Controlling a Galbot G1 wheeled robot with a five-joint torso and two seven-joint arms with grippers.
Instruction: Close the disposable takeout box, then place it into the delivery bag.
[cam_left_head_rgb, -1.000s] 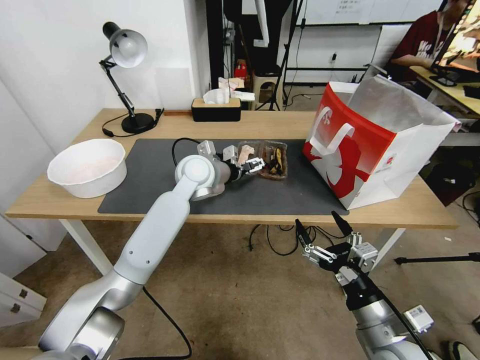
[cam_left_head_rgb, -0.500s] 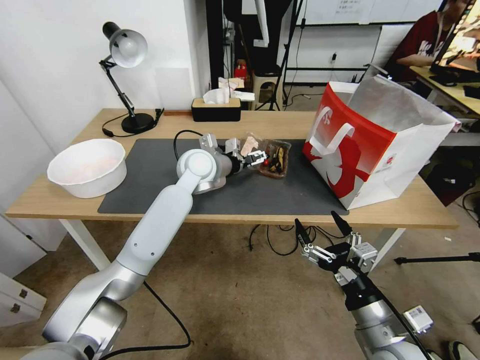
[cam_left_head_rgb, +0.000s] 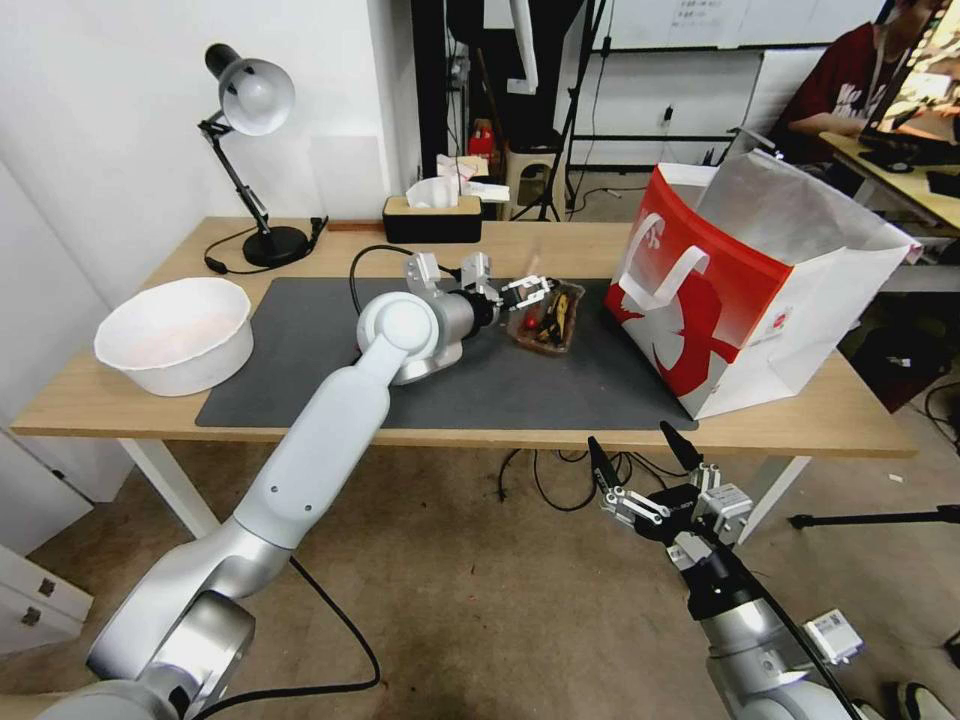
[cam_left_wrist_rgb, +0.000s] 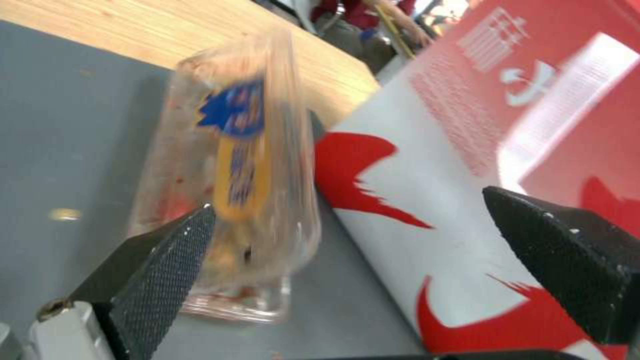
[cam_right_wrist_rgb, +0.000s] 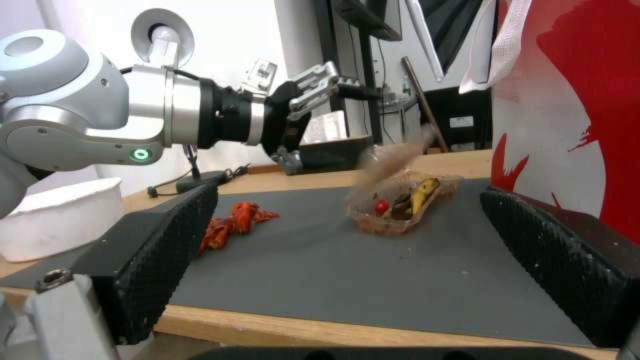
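The disposable takeout box (cam_left_head_rgb: 548, 320) sits on the dark mat (cam_left_head_rgb: 300, 340), just left of the delivery bag (cam_left_head_rgb: 740, 290). Its food half holds red and yellow-brown bits. The clear lid (cam_right_wrist_rgb: 387, 167) stands raised and blurred, tipping over the food half (cam_right_wrist_rgb: 403, 207). My left gripper (cam_left_head_rgb: 527, 291) hovers open above the box's left side, with the lid (cam_left_wrist_rgb: 233, 150) beside one finger (cam_left_wrist_rgb: 160, 270) and the bag (cam_left_wrist_rgb: 467, 150) just beyond. My right gripper (cam_left_head_rgb: 642, 468) hangs open in front of the table's front edge, holding nothing.
A large white bowl (cam_left_head_rgb: 175, 335) stands at the table's left end. A desk lamp (cam_left_head_rgb: 250, 110) and a black tissue box (cam_left_head_rgb: 432, 218) line the back edge. A small orange-red scrap (cam_right_wrist_rgb: 233, 227) lies on the mat under my left arm.
My left gripper has swung right and up over the box. The lid, which lay flat to the left of the food half, now stands raised and is tipping over it.
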